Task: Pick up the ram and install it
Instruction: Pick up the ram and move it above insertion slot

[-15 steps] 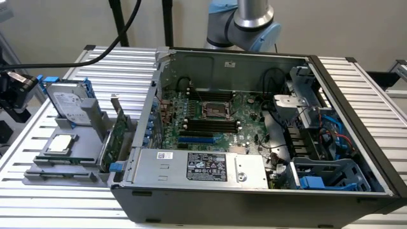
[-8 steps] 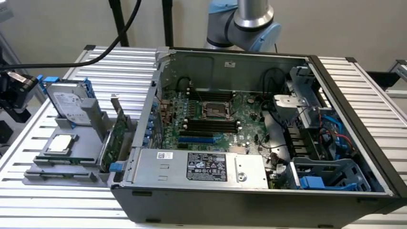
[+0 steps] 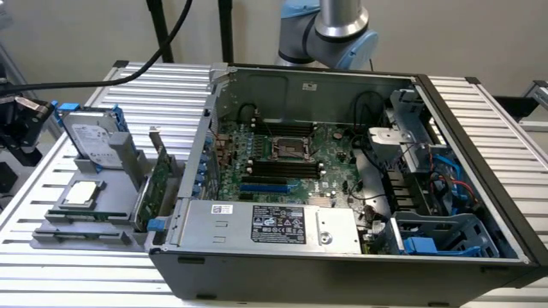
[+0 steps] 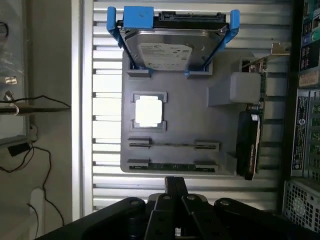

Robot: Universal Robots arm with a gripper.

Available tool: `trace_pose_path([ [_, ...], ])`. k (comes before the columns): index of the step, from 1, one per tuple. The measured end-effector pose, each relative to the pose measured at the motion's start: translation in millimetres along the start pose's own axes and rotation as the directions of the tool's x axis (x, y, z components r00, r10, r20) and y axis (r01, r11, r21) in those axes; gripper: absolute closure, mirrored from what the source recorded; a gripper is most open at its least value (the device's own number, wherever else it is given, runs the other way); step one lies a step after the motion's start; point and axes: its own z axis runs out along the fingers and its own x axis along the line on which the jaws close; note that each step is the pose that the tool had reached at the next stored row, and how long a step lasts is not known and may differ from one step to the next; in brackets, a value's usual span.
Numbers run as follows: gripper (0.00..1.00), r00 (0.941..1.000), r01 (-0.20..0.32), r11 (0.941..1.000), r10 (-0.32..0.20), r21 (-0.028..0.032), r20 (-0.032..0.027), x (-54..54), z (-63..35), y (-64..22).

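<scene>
The ram (image 4: 172, 166) is a thin green stick standing on edge in the nearest slot of the grey parts holder (image 4: 200, 125). A second thin stick (image 4: 172, 145) stands in the slot one row further in. In the exterior view the ram (image 3: 86, 216) lies at the holder's front, left of the open computer case (image 3: 342, 269). My gripper (image 4: 173, 181) hovers well above the holder's near edge, just short of the ram. Its fingers are shut with nothing between them. Black memory slots (image 3: 283, 168) lie empty on the motherboard.
On the holder also sit a hard drive in a blue frame (image 4: 170, 47), a square silver processor (image 4: 148, 111) and a large green card (image 4: 250, 140) standing on edge beside the case. The arm's elbow (image 3: 338, 32) rises behind the case. Cables (image 4: 30, 150) lie beyond the slatted table's edge.
</scene>
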Motion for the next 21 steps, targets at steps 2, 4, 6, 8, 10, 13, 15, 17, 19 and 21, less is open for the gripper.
trace_pose_path([
  [2, 1.0, 0.9993, 0.036, 0.9993, -0.036, 0.0001, -0.0003, 0.0, 1.3, 0.0],
  [4, 1.0, 0.9974, 0.072, 0.9974, -0.072, 0.0003, -0.0005, 0.0, 2.6, 0.0],
  [6, 1.0, 0.994, 0.109, 0.994, -0.109, 0.0004, -0.0008, 0.0, 4.0, 0.0],
  [8, 1.0, 0.9894, 0.145, 0.9894, -0.145, 0.0005, -0.001, 0.0, 5.4, 0.0],
  [10, 1.0, 0.9835, 0.181, 0.9835, -0.181, 0.0006, -0.0013, 0.0, 6.8, 0.0],
  [13, 1.0, 0.9723, 0.234, 0.9723, -0.234, 0.0006, -0.0015, 0.0, 9.2, 0.0],
  [15, 1.0, 0.9632, 0.269, 0.9633, -0.269, 0.0007, -0.0018, 0.0, 10.6, 0.0],
  [17, 1.0, 0.9526, 0.304, 0.9526, -0.304, 0.0007, -0.0019, 0.0, 12.2, 0.0],
  [19, 1.0, 0.9413, 0.338, 0.9413, -0.338, 0.0008, -0.0023, 0.0, 13.6, -0.1],
  [21, 1.0, 0.9279, 0.373, 0.9279, -0.373, 0.0008, -0.0026, 0.0, 15.2, -0.1],
])
